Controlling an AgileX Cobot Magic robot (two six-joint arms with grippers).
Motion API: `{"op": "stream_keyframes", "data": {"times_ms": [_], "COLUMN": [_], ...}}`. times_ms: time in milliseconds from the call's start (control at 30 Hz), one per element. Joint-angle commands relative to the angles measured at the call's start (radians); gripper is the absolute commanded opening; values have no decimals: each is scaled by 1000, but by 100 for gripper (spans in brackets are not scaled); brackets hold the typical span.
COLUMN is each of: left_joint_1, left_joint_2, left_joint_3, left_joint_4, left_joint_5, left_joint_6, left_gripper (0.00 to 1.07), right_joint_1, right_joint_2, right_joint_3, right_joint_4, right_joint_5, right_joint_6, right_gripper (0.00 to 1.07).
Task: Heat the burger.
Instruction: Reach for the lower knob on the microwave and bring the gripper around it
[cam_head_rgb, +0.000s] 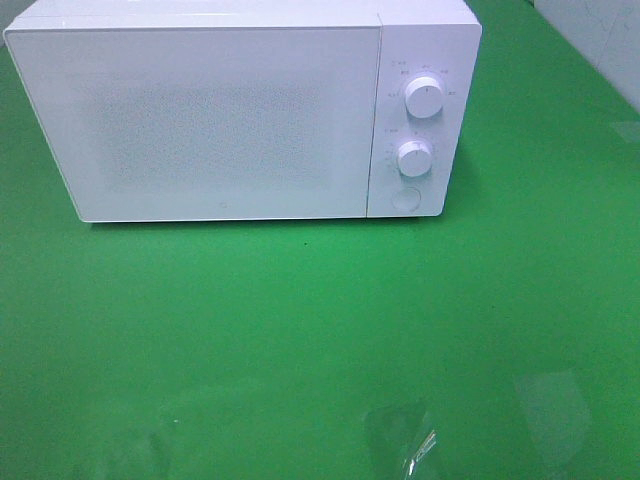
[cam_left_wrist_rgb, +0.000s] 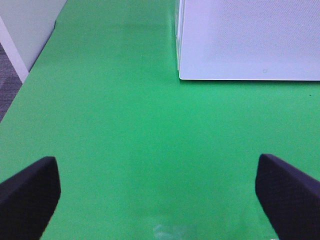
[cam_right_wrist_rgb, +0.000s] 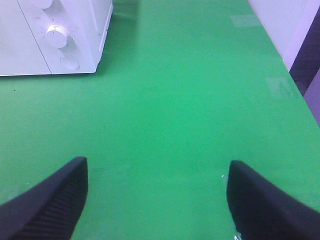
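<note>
The burger is out of view in every frame. A white microwave (cam_head_rgb: 240, 110) stands at the back of the green table with its door shut; two round knobs (cam_head_rgb: 424, 97) and a round button sit on its right panel. Neither arm shows in the exterior high view. In the left wrist view my left gripper (cam_left_wrist_rgb: 157, 197) is open above bare green, its dark fingers (cam_left_wrist_rgb: 30, 195) wide apart, with the microwave's lower left corner (cam_left_wrist_rgb: 250, 40) ahead. My right gripper (cam_right_wrist_rgb: 155, 200) is open too, nothing between its fingers (cam_right_wrist_rgb: 55, 200), the microwave's knob panel (cam_right_wrist_rgb: 65, 35) ahead of it.
The green mat (cam_head_rgb: 320, 330) covers the table. Clear tape patches (cam_head_rgb: 405, 440) glint near its front edge. A pale wall (cam_left_wrist_rgb: 30, 25) borders the left side, and the table's right edge (cam_right_wrist_rgb: 300, 85) drops off beside a white wall.
</note>
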Motion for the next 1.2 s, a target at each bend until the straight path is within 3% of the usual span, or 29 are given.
{"op": "stream_keyframes", "data": {"times_ms": [33,467,1200], "left_joint_1": [0,0,0], "left_joint_2": [-20,-20,-20], "left_joint_3": [4,4,4], "left_joint_4": [-3,-3,-3], "left_joint_5": [-15,-15,-15], "left_joint_6": [-1,-1,-1], "left_gripper": [98,98,98], "right_joint_1": [-5,-5,-5], "right_joint_2": [-25,178,596], "right_joint_3": [-12,-44,22], "right_joint_4": [0,-7,-7], "right_joint_5": [-22,-227,-653], "right_joint_6": [8,8,8], "right_gripper": [74,74,74]}}
